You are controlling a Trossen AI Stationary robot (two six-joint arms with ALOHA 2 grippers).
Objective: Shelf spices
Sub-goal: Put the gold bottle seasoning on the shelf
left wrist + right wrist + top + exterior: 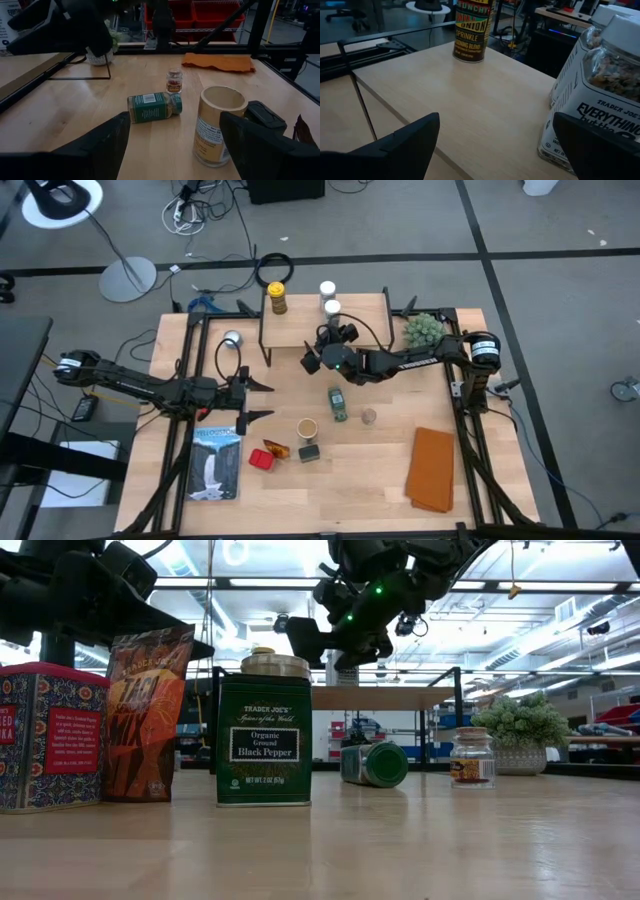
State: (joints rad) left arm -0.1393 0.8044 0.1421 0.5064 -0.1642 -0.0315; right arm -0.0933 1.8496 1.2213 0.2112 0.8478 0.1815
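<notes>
Shelf [300, 330] at table's far edge carries three spices: yellow-lidded jar [277, 298] at its left end, two white-lidded jars [330, 299] near the middle; right gripper [335, 340] hovers over the shelf just in front of the white-lidded pair, fingers spread, nothing between them. Left gripper [252, 400] waits well above table's left side, fingers apart and empty; green-lidded jar [338, 404] lies on its side mid-table, small jar [369, 417] just beside it; tan-lidded jar [307, 429], dark box [309, 452], red tin [262, 460], orange packet [276, 447] clustered nearer the front.

A lab or workshop; red storage bins [210, 12], floor cables [200, 210], ceiling strip lights [560, 585].
</notes>
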